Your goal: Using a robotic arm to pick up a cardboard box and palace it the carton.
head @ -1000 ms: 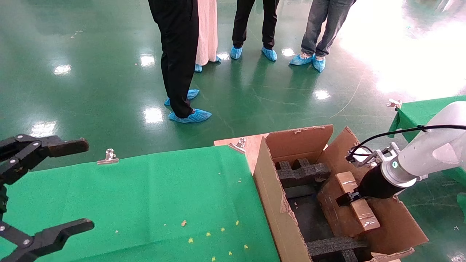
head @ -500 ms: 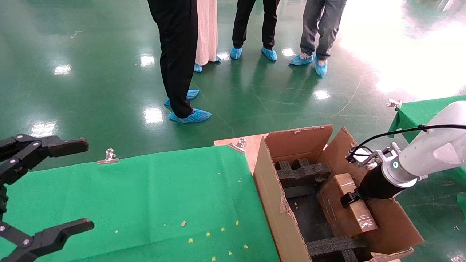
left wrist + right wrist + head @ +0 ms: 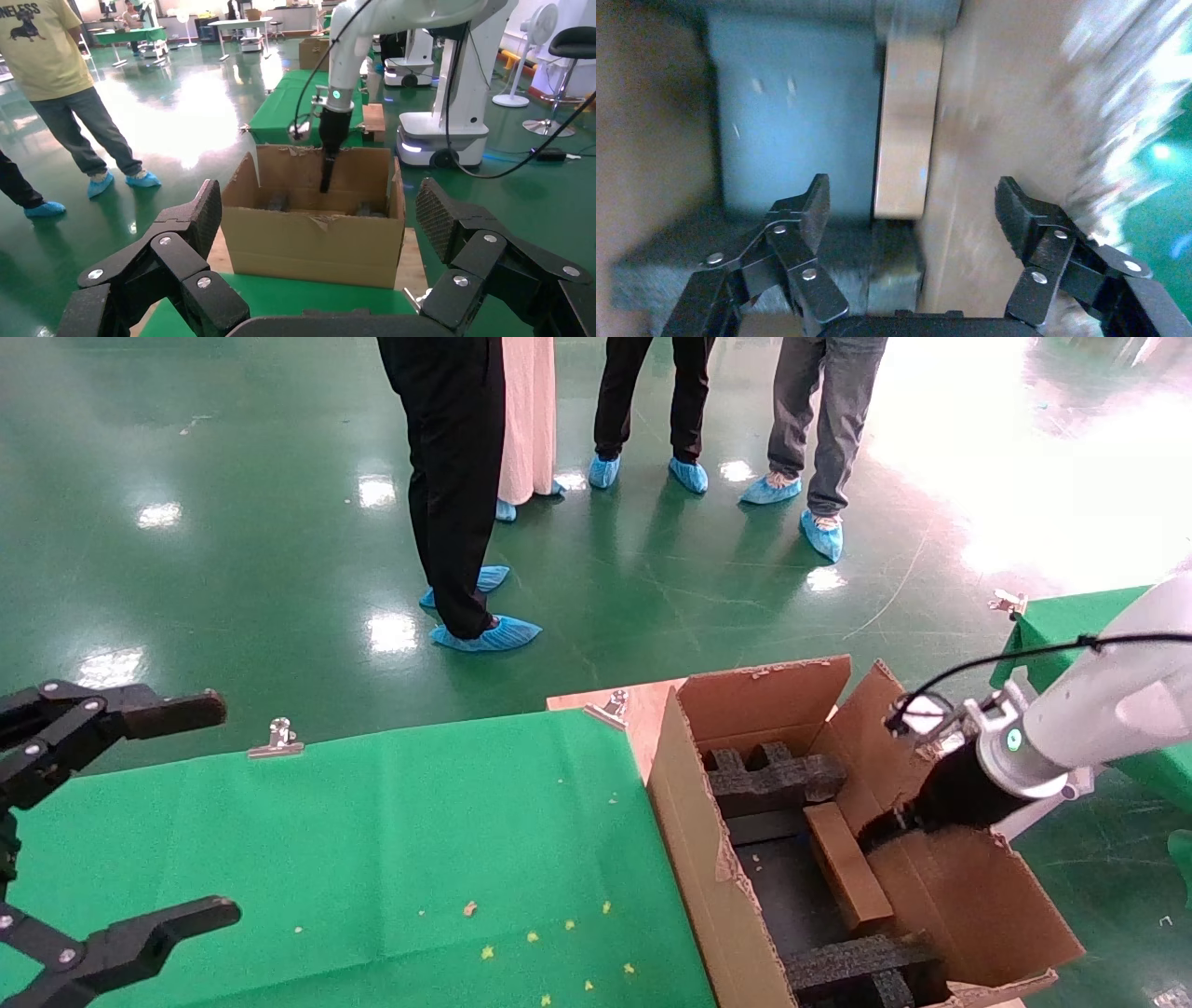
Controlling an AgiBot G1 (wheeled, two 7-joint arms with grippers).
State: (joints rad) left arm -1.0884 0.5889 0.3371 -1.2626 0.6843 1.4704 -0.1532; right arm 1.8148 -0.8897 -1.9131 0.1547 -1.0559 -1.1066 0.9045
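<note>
Head view: the box (image 3: 846, 880) lay inside the carton (image 3: 708, 859), on edge against its right wall, between the foam blocks (image 3: 771, 777). The right gripper (image 3: 880, 826) hung just above the box, fingers (image 3: 807, 210) spread wide and empty. The left gripper (image 3: 140, 812), also wide open, hovered left of the carton over the green cloth (image 3: 391, 840).

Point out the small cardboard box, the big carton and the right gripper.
Small flat brown cardboard box (image 3: 846, 870), head view, top edge.
Large brown corrugated carton (image 3: 694, 845), head view, left wall.
Right gripper (image 3: 912, 210), right wrist view, between its open fingers.

White tubular robotic arm (image 3: 1108, 710), green indicator light, looped black cable; black jointed end effector (image 3: 912, 203), silver screws
</note>
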